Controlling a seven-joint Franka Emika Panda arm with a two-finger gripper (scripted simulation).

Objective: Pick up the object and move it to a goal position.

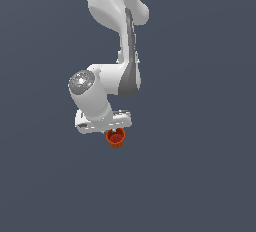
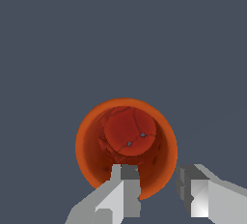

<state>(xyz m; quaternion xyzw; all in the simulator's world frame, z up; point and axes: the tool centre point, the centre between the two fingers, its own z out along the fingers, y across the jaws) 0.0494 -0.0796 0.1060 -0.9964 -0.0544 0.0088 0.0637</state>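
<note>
The object is a small orange-red cup [image 1: 116, 138] with a thick rim, standing upright with its mouth up, directly under the arm's white hand. In the wrist view I look straight down into the cup [image 2: 126, 133]. My gripper [image 2: 160, 188] straddles one side of the cup's wall: one finger [image 2: 126, 185] is inside the mouth and the other finger [image 2: 194, 191] is just outside the rim. The jaws stand apart, with a gap wider than the wall between them. In the exterior view the gripper [image 1: 117, 130] is mostly hidden between the hand and the cup.
A plain dark grey-blue surface [image 1: 200, 176] fills both views. No other object, marker or edge shows.
</note>
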